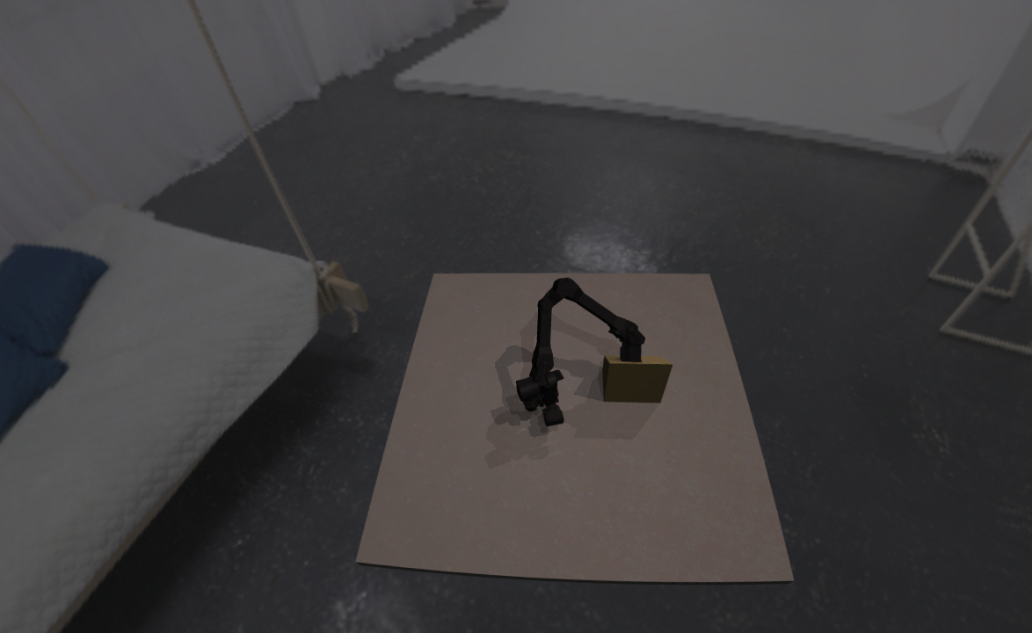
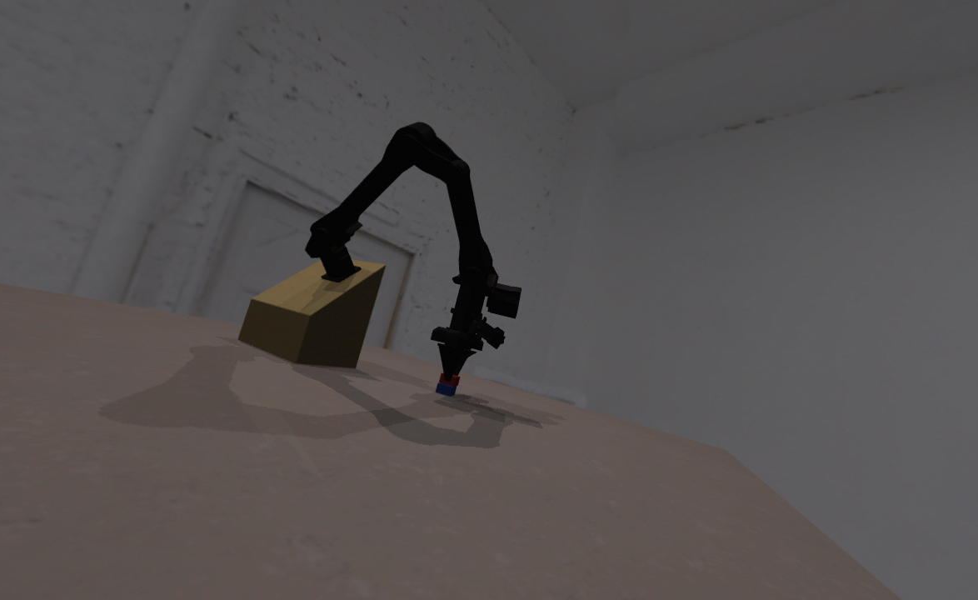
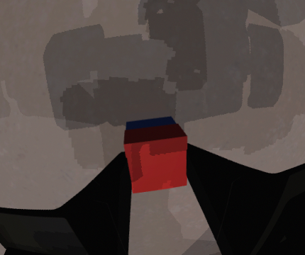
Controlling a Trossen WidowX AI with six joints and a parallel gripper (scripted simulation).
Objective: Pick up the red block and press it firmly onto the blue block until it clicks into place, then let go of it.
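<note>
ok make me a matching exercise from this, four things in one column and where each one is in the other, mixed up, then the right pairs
1. red block
2. blue block
3. yellow wedge-shaped base
4. blue pillows

A. under the arm's mount
B. on the white bed
C. between the gripper's fingers
D. directly beneath the held block

Pairs: 1-C, 2-D, 3-A, 4-B
</note>
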